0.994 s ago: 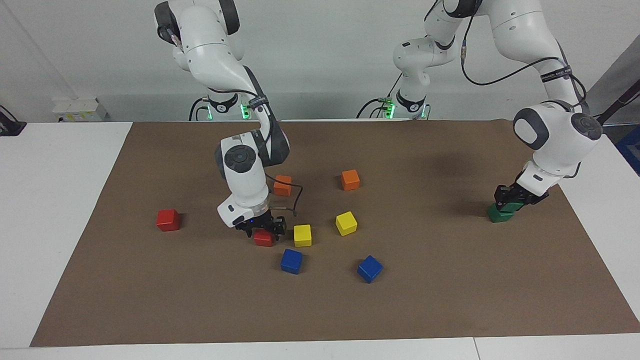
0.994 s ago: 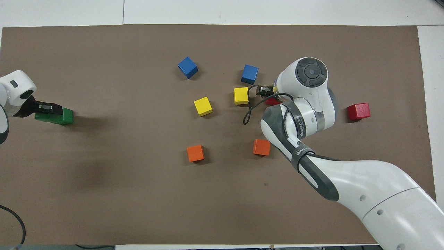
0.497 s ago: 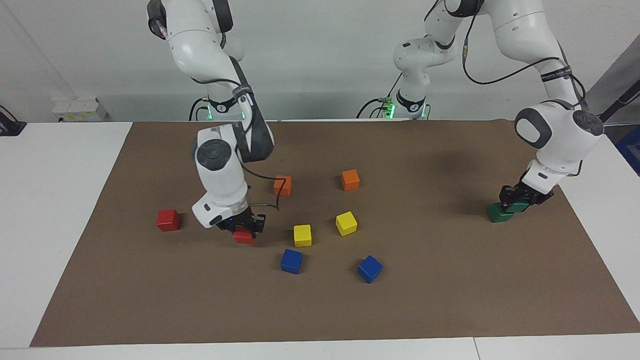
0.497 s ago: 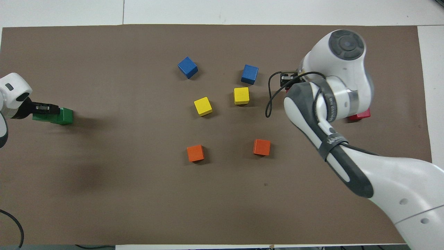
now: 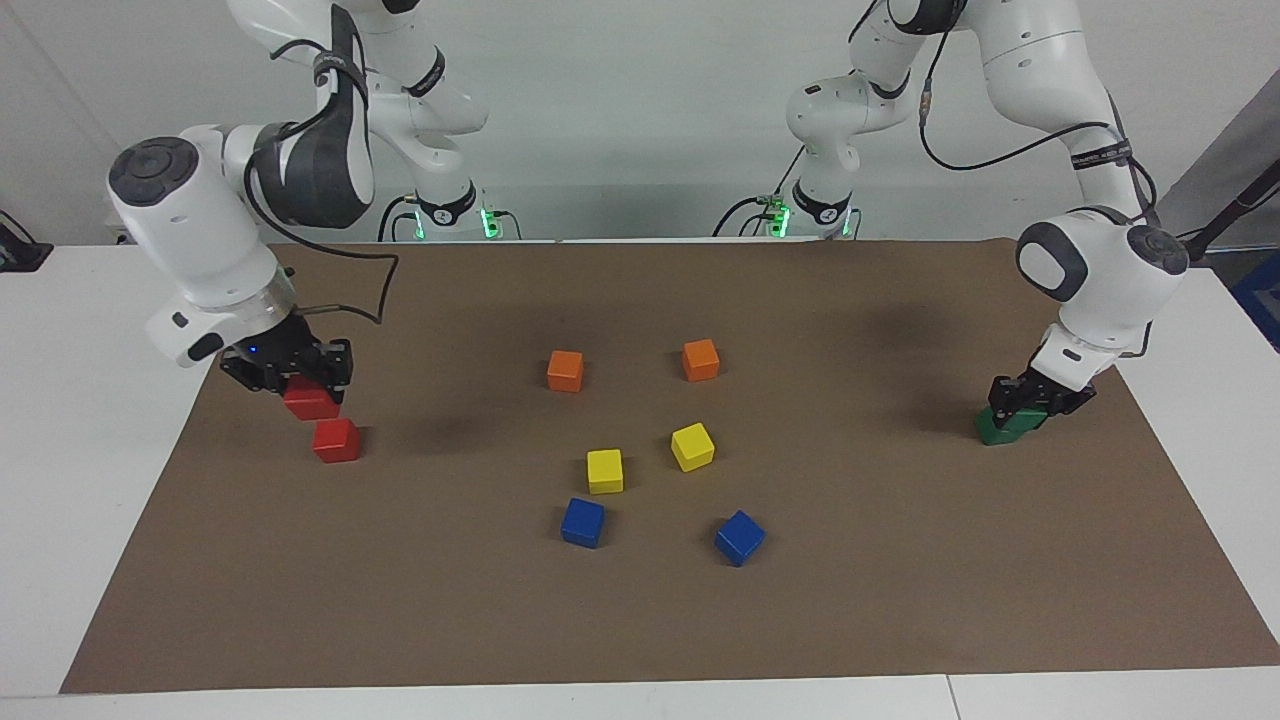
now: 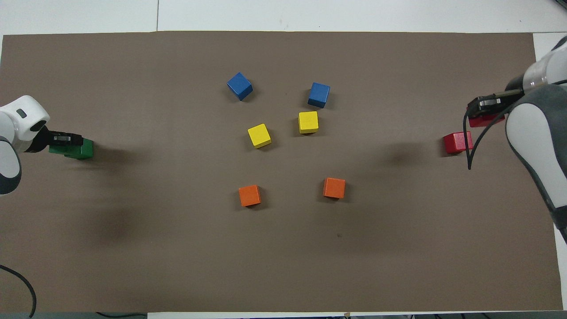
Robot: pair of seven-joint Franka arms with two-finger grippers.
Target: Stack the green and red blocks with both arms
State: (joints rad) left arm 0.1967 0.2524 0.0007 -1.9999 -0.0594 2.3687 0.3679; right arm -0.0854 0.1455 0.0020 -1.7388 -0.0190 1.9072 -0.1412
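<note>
My right gripper [image 5: 298, 384] is shut on a red block [image 5: 312, 404] and holds it in the air, over the mat just beside the second red block [image 5: 336, 440], which lies at the right arm's end of the table. In the overhead view the right gripper [image 6: 485, 108] and its red block [image 6: 487, 120] stand beside the lying red block [image 6: 458, 142]. My left gripper [image 5: 1036, 398] is low at the left arm's end, shut on the upper green block [image 5: 1030, 414], which sits on the lower green block [image 5: 994, 430]. In the overhead view the left gripper [image 6: 62, 140] covers part of the green blocks [image 6: 82, 149].
Two orange cubes [image 5: 565, 370] [image 5: 700, 359], two yellow cubes [image 5: 604, 470] [image 5: 692, 446] and two blue cubes [image 5: 582, 522] [image 5: 739, 537] lie in the middle of the brown mat [image 5: 900, 600]. White table borders the mat.
My right gripper lifted the red block from beside the yellow cube and carried it to the right arm's end, next to the other red block. My left gripper kept holding the upper green block on the lower.
</note>
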